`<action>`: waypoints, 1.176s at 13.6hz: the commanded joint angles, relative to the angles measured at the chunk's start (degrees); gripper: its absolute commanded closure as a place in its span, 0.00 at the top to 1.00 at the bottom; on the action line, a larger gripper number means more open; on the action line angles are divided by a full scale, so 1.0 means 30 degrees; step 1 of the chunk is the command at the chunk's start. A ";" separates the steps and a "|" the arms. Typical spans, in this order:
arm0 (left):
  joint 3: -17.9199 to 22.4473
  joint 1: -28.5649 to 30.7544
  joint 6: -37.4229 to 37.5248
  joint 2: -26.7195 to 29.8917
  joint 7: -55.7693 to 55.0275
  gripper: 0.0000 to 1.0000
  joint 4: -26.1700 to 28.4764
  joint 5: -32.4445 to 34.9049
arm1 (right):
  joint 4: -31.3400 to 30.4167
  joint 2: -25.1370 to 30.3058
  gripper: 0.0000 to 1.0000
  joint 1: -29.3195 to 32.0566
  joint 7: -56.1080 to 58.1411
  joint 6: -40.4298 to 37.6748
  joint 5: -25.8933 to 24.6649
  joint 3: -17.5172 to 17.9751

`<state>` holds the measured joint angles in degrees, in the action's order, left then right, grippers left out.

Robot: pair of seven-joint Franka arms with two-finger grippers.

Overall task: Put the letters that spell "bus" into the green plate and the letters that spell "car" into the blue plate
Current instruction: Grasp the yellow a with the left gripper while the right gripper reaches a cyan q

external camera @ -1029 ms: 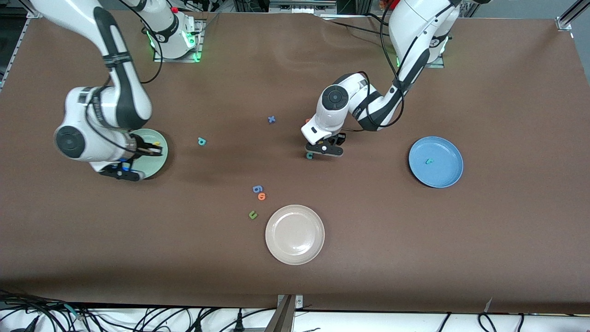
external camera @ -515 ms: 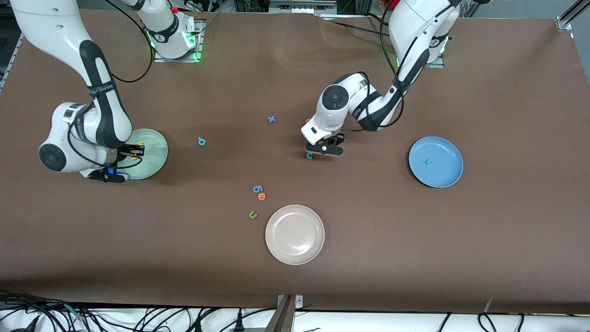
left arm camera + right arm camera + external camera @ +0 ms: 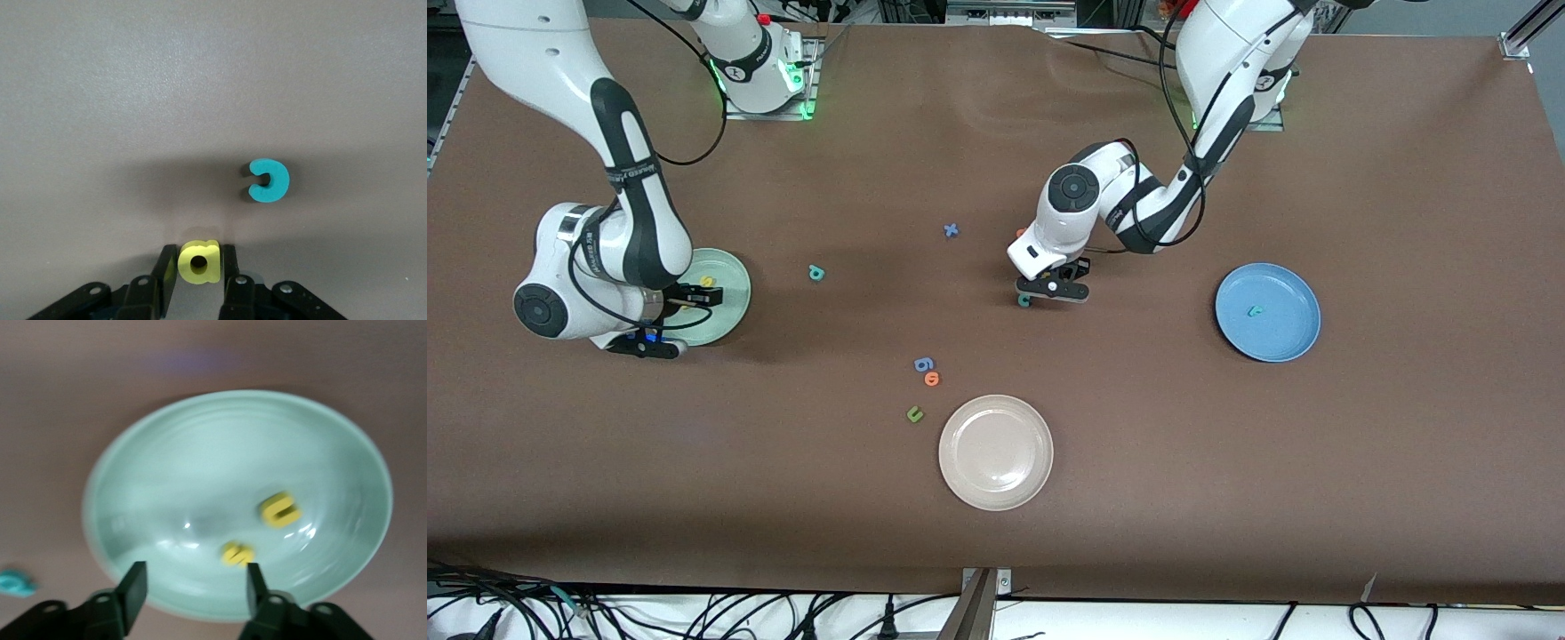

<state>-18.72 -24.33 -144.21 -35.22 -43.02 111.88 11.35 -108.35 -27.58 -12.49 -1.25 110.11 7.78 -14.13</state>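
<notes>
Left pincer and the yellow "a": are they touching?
Touching. The left wrist view shows the left pincer with both fingers pressed against the yellow "a".

No printed labels or brand names can be read. The only characters are the foam letters themselves. A yellow "a" sits between the left end effector's fingers, with a teal "c" on the bench just beside it. Below the right end effector, a yellow "s" and yellow "u" lie in the green plate.
</notes>
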 commanded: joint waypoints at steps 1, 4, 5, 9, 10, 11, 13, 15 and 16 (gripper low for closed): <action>0.0089 -0.0153 -0.0182 -0.0272 -0.0602 0.19 -0.0351 0.0759 | 0.1077 0.0784 0.94 -0.0817 -0.2939 -0.1662 0.0249 0.0953; 0.0089 0.0022 -0.0182 -0.0185 -0.0398 0.16 -0.0351 0.0759 | 0.0874 0.0699 0.93 -0.0847 -0.6221 -0.1021 0.0249 0.3004; 0.0118 0.0081 -0.0037 -0.0039 -0.0280 0.16 -0.0322 0.0817 | 0.0699 0.0698 0.93 -0.0847 -0.7276 -0.0612 0.0249 0.3503; 0.0031 0.1367 0.1336 0.1247 0.2728 0.14 -0.0001 0.1726 | -0.1756 0.1047 0.93 -0.0847 -0.9484 0.2459 0.0249 0.4856; 0.0001 0.1719 0.1892 0.1715 0.3318 0.15 0.0029 0.1726 | -0.2460 0.1165 0.92 -0.0847 -0.9484 0.3193 0.0249 0.4914; -0.0086 0.2157 0.2855 0.2184 0.3991 0.16 0.0059 0.1726 | -0.3366 0.1427 0.92 -0.0847 -0.9484 0.4013 0.0249 0.5002; -0.0116 0.3094 0.3858 0.3063 0.6155 0.17 0.0408 0.1638 | -0.5211 0.2188 0.92 -0.0847 -0.9484 0.5916 0.0249 0.5002; -0.0174 0.4643 0.3861 0.4089 0.9372 0.19 0.1431 0.1492 | -0.6300 0.2746 0.92 -0.0847 -0.9659 0.6918 0.0278 0.5031; -0.0291 0.5841 0.3861 0.4528 1.1100 0.19 0.1900 0.1462 | -0.6536 0.2922 0.92 -0.0847 -1.0095 0.6979 0.0279 0.5032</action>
<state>-18.49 -12.55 -132.66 -25.93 -18.28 112.95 15.07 -123.39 -23.09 -15.45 -29.62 129.15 7.84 0.35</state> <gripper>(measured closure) 0.718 0.075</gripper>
